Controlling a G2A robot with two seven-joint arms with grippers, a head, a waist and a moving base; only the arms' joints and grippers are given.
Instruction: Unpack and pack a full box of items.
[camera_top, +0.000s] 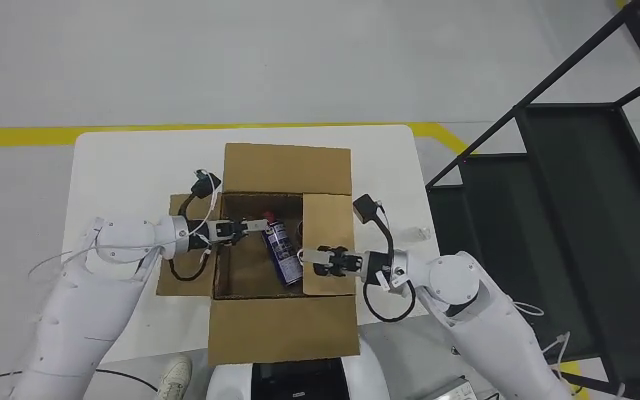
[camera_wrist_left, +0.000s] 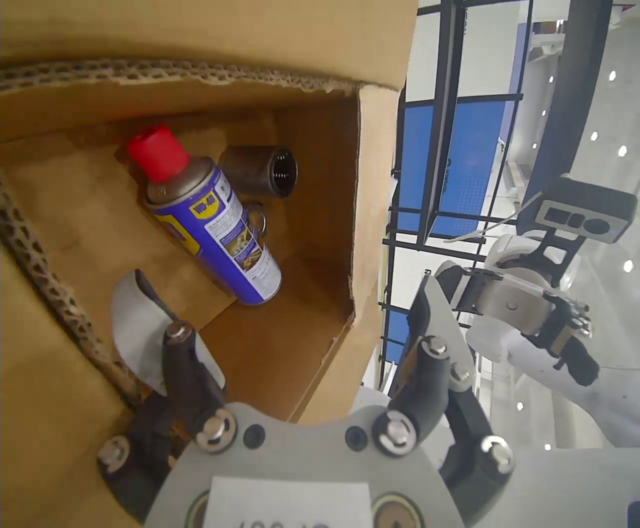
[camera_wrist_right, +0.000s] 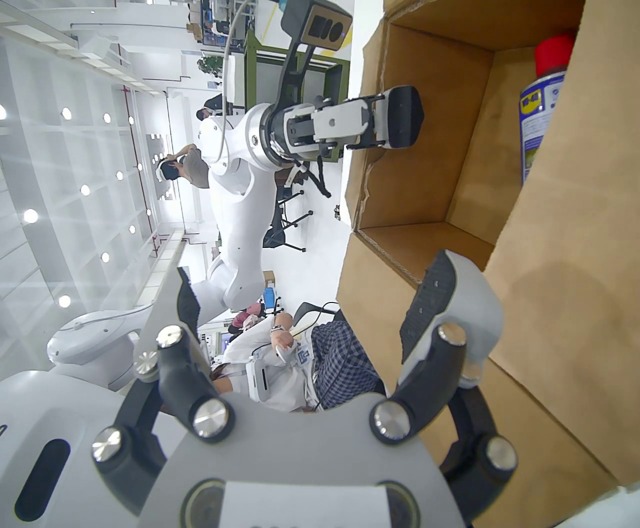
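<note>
Bottom of the top view first: the box (camera_top: 283, 325) spreads its near flap toward us, three flaps folded out on the white tabletop (camera_top: 125, 170), the right-hand one lying inward over part of the opening. Just past that flap, two arms come in, one from each side. The right gripper (camera_top: 316, 257) enters from the lower right and hangs over the right-hand flap, jaws spread wide, nothing in them. In its wrist view one finger (camera_wrist_right: 450, 310) sits just beside the cardboard, and I cannot tell if it touches. The left gripper (camera_top: 250, 227) enters from the left, across the box's left rim and over the opening. Its jaws are wide apart too, and empty.

Down inside the box, dead centre of the frame, a blue can (camera_top: 282, 250) with a red cap rests lengthwise on the floor, cap toward the far wall. Just right of the can, beside its upper half, a dark metal tube (camera_wrist_left: 260, 171) lies on its side with its open end showing. A shiny piece (camera_wrist_left: 256, 216) sits between can and tube, too hidden to name. Further up comes the far flap, then the tabletop's far edge.
</note>
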